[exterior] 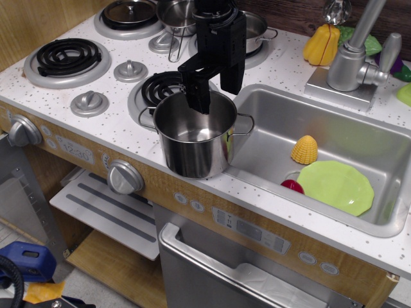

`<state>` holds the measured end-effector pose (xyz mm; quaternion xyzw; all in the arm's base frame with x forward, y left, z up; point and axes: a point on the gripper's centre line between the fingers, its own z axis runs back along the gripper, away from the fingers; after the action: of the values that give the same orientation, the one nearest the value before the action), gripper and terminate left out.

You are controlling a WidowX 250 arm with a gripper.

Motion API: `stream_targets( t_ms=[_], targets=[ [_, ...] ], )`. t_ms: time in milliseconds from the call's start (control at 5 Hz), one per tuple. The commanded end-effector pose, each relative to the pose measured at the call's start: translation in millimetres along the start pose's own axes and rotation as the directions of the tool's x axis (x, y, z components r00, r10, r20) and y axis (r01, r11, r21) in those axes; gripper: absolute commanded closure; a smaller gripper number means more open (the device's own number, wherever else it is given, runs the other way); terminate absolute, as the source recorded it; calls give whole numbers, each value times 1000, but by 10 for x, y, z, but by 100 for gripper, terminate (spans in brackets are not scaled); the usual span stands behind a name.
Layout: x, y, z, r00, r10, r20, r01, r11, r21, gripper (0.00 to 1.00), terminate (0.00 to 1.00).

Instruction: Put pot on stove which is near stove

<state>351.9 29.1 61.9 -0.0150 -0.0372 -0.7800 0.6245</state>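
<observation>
The tall shiny steel pot (192, 151) with wire loop handles stands upright at the counter's front edge, between the sink and the front burner. My black gripper (212, 96) comes down from above to the pot's far rim, with its fingers open and apart. The stove (157, 86), a silver burner disc with a black coil, lies just behind and left of the pot, partly hidden by it. The pot rests on the counter.
A steel sink (257, 151) on the right holds a yellow corn (304, 149), a green plate (337, 186) and a red item (292, 186). A faucet (350, 64) stands behind it. Another coil burner (67, 61), silver knobbed discs (90, 102) and smaller steel pots (253, 32) lie left and behind.
</observation>
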Motion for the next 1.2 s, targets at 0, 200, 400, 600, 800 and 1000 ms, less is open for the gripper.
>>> stream_targets(
  t_ms=[0, 200, 400, 600, 800, 1000],
  targets=[
    [0, 0, 0, 1000, 0, 0, 0, 1000, 0, 0, 0],
    [8, 2, -101, 1000, -1, 24, 0, 1000, 22, 0, 0],
    [4, 18, -174, 999, -4, 34, 2, 999, 40, 0, 0],
    [9, 63, -206, 1000, 5, 16, -6, 999, 43, 100, 0],
    [-11, 78, -199, 1000, -2, 25, 1, 999, 43, 100, 0],
    [-21, 55, -89, 1000, -2, -11, 3, 999, 38, 100, 0]
  ],
)
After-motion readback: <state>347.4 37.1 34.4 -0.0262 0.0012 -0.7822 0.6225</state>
